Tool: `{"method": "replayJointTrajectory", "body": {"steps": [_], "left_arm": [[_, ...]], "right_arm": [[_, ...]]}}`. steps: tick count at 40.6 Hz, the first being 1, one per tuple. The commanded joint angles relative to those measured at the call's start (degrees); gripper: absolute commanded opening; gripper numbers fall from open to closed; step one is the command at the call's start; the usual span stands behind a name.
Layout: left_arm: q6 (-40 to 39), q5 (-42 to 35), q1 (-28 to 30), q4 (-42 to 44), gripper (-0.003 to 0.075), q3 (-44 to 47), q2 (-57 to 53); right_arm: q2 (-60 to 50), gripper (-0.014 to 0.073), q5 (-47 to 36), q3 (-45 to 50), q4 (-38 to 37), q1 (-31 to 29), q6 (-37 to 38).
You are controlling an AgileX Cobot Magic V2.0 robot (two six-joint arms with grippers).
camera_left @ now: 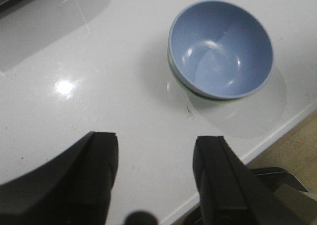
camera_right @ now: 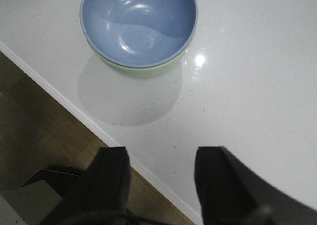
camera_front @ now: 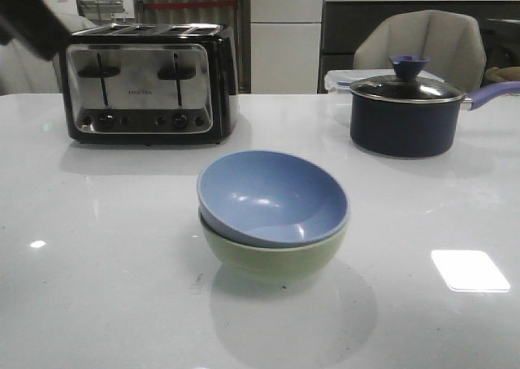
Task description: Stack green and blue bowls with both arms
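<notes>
The dusty blue bowl (camera_front: 272, 197) sits nested inside the sage green bowl (camera_front: 272, 259) at the middle of the white table, slightly tilted. The stack also shows in the left wrist view, blue bowl (camera_left: 221, 49) over a thin rim of the green bowl (camera_left: 179, 84), and in the right wrist view, blue bowl (camera_right: 138, 22) over the green bowl (camera_right: 143, 70). My left gripper (camera_left: 156, 145) is open and empty, above the table and apart from the bowls. My right gripper (camera_right: 161, 160) is open and empty, over the table's front edge. Only the left gripper shows in the front view.
A black and chrome toaster (camera_front: 146, 80) stands at the back left. A dark lidded saucepan (camera_front: 406, 109) with a blue handle stands at the back right. A dark arm part (camera_front: 28, 15) shows at the top left. The table's front edge (camera_right: 74, 111) runs near both grippers.
</notes>
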Motion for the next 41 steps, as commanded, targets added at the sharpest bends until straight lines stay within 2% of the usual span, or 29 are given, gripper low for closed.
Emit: {"method": "replayJointTrajectory", "body": {"steps": [1,9,12,21,27,36,41], "left_arm": [[0.1,-2.8,-0.4,0.0,0.0413,3.0,-6.7],[-1.1,-2.8,-0.4,0.0,0.0412,10.4,-16.3],[-3.7,-2.8,-0.4,0.6,0.0412,12.3,-19.1],[-5.7,-3.2,-0.4,1.0,0.0409,14.7,-21.7],[-5.7,-3.5,-0.4,1.0,0.0326,14.7,-21.7],[-5.7,-4.6,-0.4,1.0,0.0111,14.7,-21.7],[-5.7,-4.4,-0.4,0.3,0.0093,14.7,-21.7]], "right_arm": [[-0.4,0.0426,-2.9,-1.5,0.3,0.1,-0.5],[-0.4,0.0426,-3.0,-1.5,0.3,0.1,-0.5],[-0.4,0.0426,-3.0,-1.5,0.3,0.1,-0.5],[-0.4,0.0422,-2.8,-1.5,0.3,0.1,-0.5],[-0.4,0.0303,-2.8,-1.5,0.3,0.1,-0.5],[-0.4,0.0076,-2.9,-1.5,0.3,0.1,-0.5],[-0.4,0.0052,-3.0,-1.5,0.3,0.1,-0.5]]}}
